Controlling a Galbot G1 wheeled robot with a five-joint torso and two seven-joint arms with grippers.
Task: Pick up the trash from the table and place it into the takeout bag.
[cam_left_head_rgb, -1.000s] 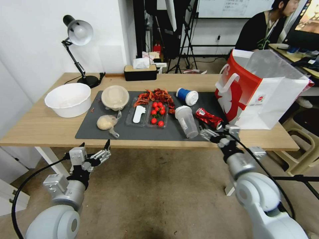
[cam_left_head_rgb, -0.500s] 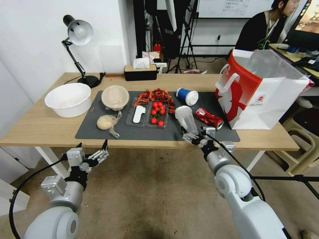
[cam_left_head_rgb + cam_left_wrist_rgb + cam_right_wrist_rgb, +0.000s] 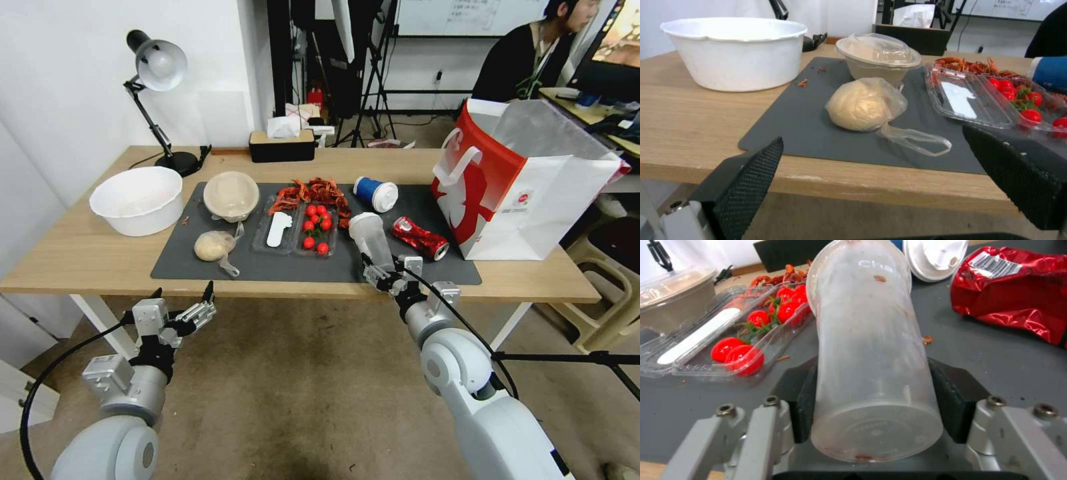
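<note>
Lying on the dark grey mat (image 3: 267,267) near the table's (image 3: 80,260) front edge, the clear plastic cup (image 3: 867,340), light, thin-walled, slick and crushable, sits between the right gripper's (image 3: 873,401) pads (image 3: 802,400) hugging its stiffer base, while the left gripper (image 3: 889,186) waits spread apart.

Clear plastic cup (image 3: 871,350) on its side on mat, clamped in right claw (image 3: 871,400).

My arms are pale grey with rounded joints and black cables; my right gripper (image 3: 871,396) has silver screwed links and black pads (image 3: 957,400).
</note>
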